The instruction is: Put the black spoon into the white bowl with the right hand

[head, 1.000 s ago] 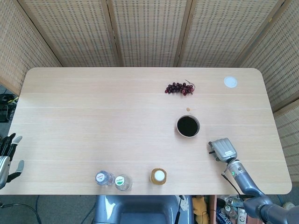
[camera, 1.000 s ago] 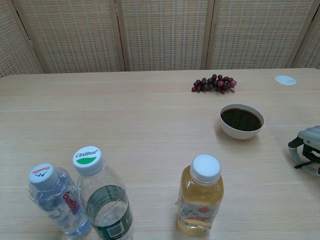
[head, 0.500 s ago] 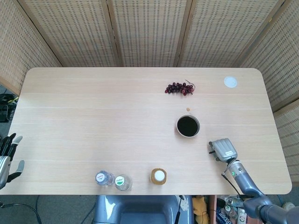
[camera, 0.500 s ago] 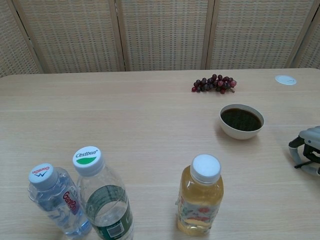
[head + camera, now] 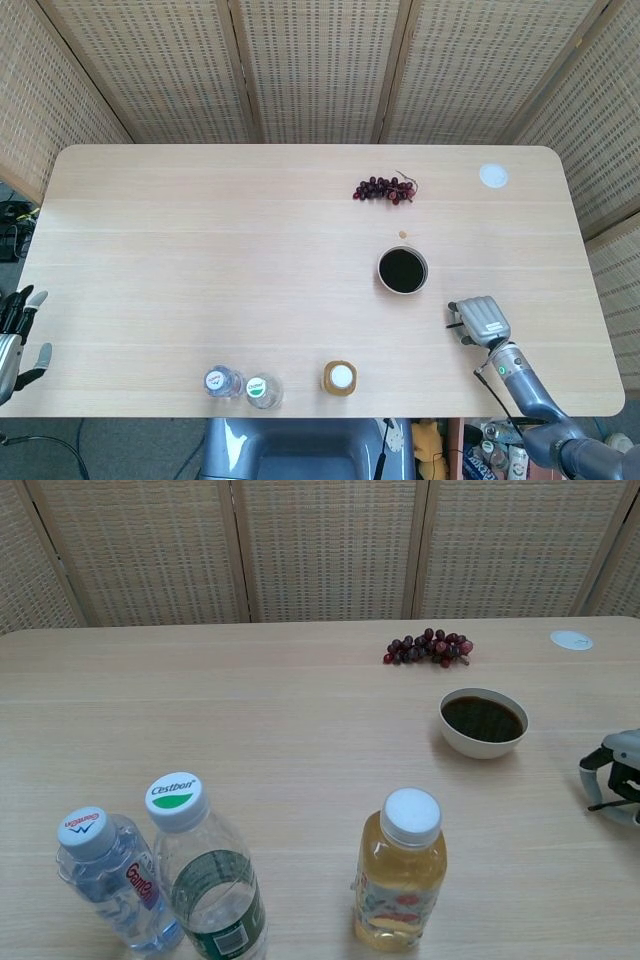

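The right hand [image 5: 478, 319] rests low over the bench [image 5: 200, 260] near its right front corner, back of the hand upward and fingers curled under. A thin dark rod pokes out beneath it in the chest view, where the right hand [image 5: 618, 773] shows at the frame's edge; whether that is the black spoon, and whether the fingers grip it, cannot be told. Its forearm runs back off the front edge of the bench. The white bowl [image 5: 402, 270], dark inside, stands near the hand, apart from it, towards the bench's middle. The left hand [image 5: 16, 338] hangs off the bench's left front edge, fingers apart and straight, holding nothing. Three bottles [image 5: 259, 385] stand along the front edge, and a bunch of grapes [image 5: 386, 189] lies beyond the bowl.
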